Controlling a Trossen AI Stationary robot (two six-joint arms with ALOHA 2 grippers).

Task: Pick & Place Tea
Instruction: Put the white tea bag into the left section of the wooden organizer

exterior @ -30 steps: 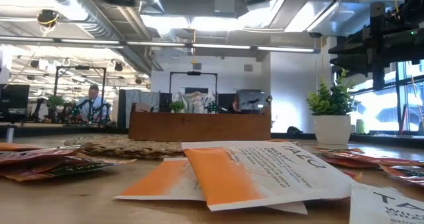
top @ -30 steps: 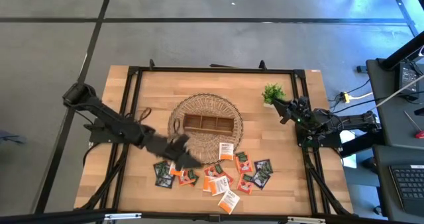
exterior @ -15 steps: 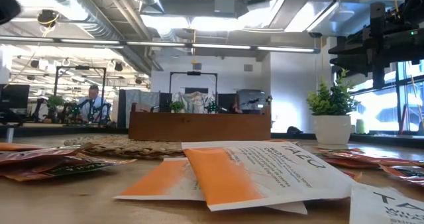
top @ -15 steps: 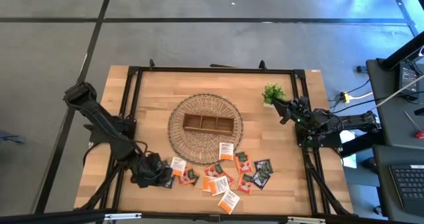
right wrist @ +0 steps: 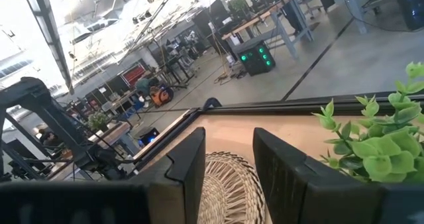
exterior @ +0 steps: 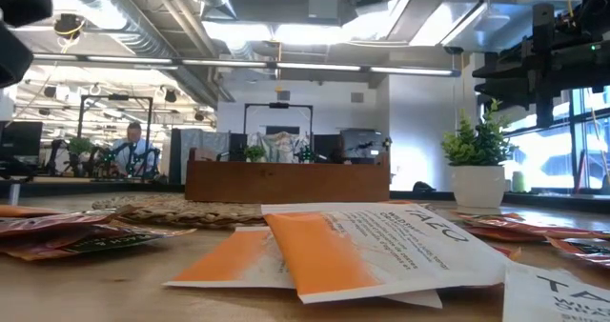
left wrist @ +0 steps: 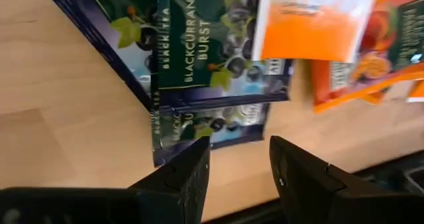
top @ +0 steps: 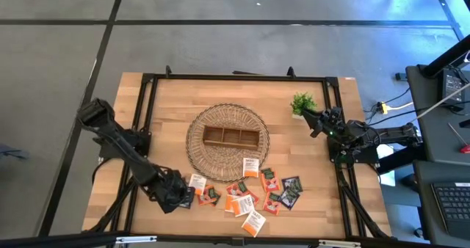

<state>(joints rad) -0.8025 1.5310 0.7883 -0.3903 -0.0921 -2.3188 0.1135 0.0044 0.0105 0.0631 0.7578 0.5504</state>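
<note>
Several small flat tea sachets (top: 250, 191), orange, white-and-orange, red and dark, lie flat in a loose pile near the table's near edge; in the low view they fill the foreground (exterior: 381, 241). My left gripper (top: 180, 195) is open at the pile's left end. In its wrist view its fingers (left wrist: 240, 168) stand over the near edge of a dark blackcurrant sachet (left wrist: 199, 58), with a white-and-orange sachet (left wrist: 311, 18) beyond. My right gripper (top: 314, 123) waits open by the right edge (right wrist: 228, 164).
A round wicker basket (top: 228, 138) lies at the table's middle with a brown wooden three-compartment tray (top: 230, 136) on it. A small green potted plant (top: 302, 103) stands far right, next to my right gripper. Bare wood shows left of the pile.
My left gripper has swung from the basket's near-left rim toward the table's near edge and has come over the pile's left end, where it now covers the dark sachets. The sachets themselves have stayed in place.
</note>
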